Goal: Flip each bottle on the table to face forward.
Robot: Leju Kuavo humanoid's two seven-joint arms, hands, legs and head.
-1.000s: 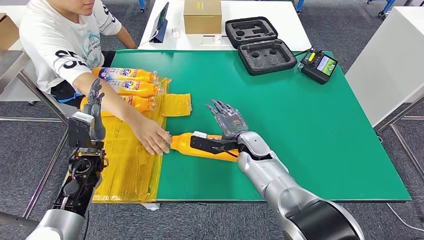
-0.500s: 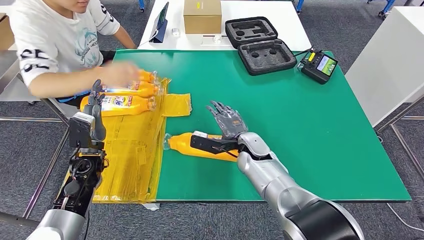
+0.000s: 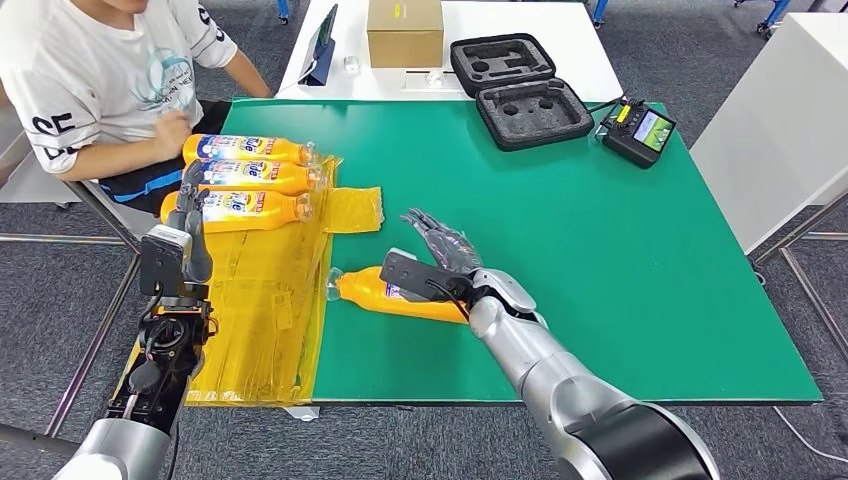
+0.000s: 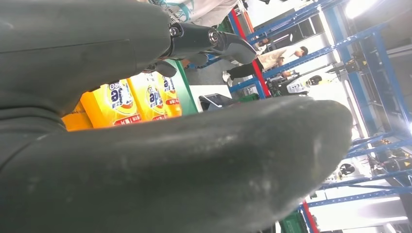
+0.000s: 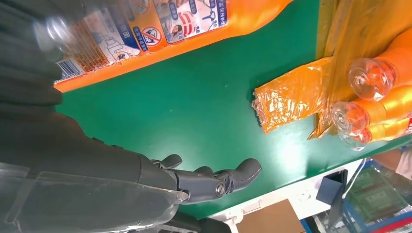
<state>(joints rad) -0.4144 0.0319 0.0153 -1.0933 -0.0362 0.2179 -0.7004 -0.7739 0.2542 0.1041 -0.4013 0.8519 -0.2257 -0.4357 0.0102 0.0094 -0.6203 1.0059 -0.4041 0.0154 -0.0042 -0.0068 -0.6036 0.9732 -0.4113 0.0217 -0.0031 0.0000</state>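
The orange bottle (image 3: 385,293) lies on its side on the green table (image 3: 620,260), its cap touching the yellow plastic sheet's (image 3: 262,310) edge, with bare green beyond it. The right hand (image 3: 437,262) hovers above it, fingers spread, gripping nothing. The right wrist view shows the bottle's printed label (image 5: 160,22); the left hand (image 3: 187,205), raised beside three bottles (image 3: 248,178) on the sheet, has loosely spread fingers.

Bottle labels (image 3: 247,148) read "Tide"; lone bottle (image 5: 160,26) label print illegible.

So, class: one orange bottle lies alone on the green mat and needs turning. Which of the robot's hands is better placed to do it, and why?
The right hand. It is already at the lone bottle, fingers spread above it. The left hand is raised by the three stacked bottles, well away.
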